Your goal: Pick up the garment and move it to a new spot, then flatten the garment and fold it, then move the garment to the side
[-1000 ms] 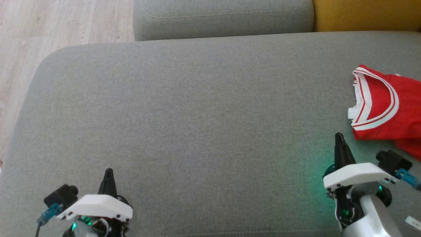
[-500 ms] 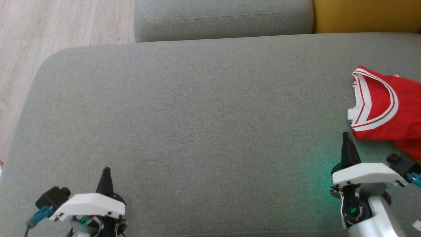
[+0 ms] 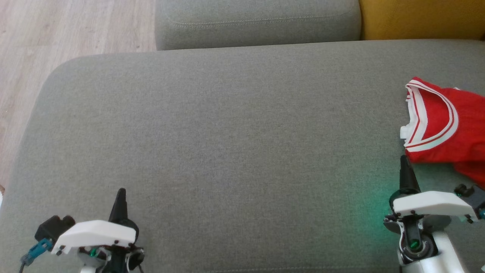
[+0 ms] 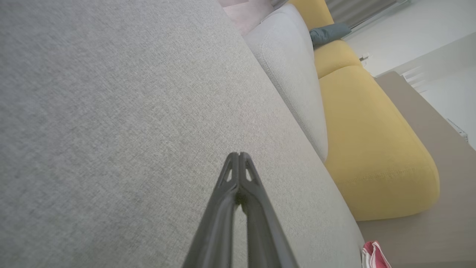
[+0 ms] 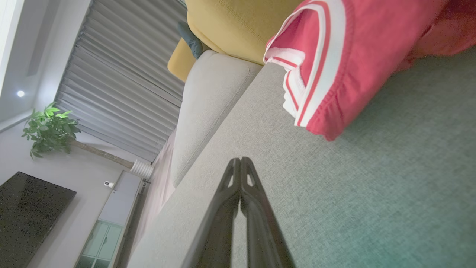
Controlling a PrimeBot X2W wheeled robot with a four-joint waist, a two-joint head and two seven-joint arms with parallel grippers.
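soft, light, limp garment (image 3: 439,113) on the sofa (image 3: 242,132); best pinched at the striped trim (image 3: 453,122); right gripper (image 3: 404,160), left gripper (image 3: 121,192) fingers (image 5: 227,201) pressed together, empty.

Grey woven-fabric sofa seat (image 3: 227,132) was recorded, backed by a grey stitched cushion (image 3: 257,22) and a mustard-yellow cushion (image 3: 420,19). Pale wood-plank floor (image 3: 57,34) and grey pleated curtains (image 5: 122,82) were noted.

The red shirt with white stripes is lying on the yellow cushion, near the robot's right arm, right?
No. The red shirt with white stripes lies on the grey fabric sofa seat, not the yellow cushion, near the right gripper. The head view shows it.
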